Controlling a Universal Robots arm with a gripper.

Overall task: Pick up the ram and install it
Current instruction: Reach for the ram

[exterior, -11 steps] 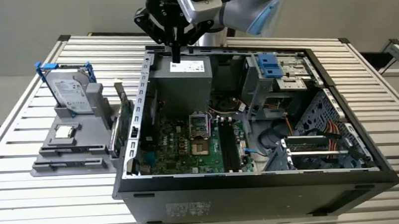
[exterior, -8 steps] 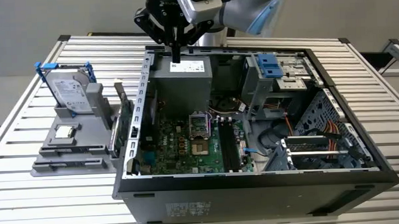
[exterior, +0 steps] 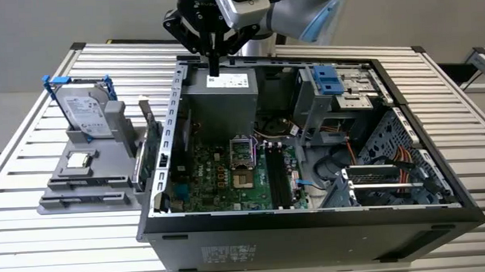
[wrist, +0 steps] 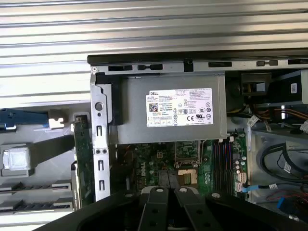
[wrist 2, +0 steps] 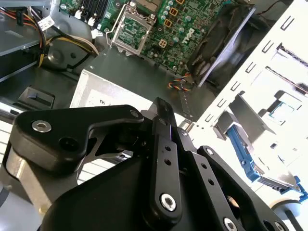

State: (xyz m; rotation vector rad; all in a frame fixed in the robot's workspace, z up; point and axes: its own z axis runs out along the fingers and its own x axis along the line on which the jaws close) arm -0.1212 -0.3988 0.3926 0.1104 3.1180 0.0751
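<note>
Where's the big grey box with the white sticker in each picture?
Exterior view: the power supply box stands at the computer case's far end.
Second wrist view: the box is the pale labelled slab.
First wrist view: the box sits against the case's rim.
Shared landmark: the metal processor socket beside it.

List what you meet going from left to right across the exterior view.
In order: hard drive → grey power supply box → blue drive latch → orange cables.
</note>
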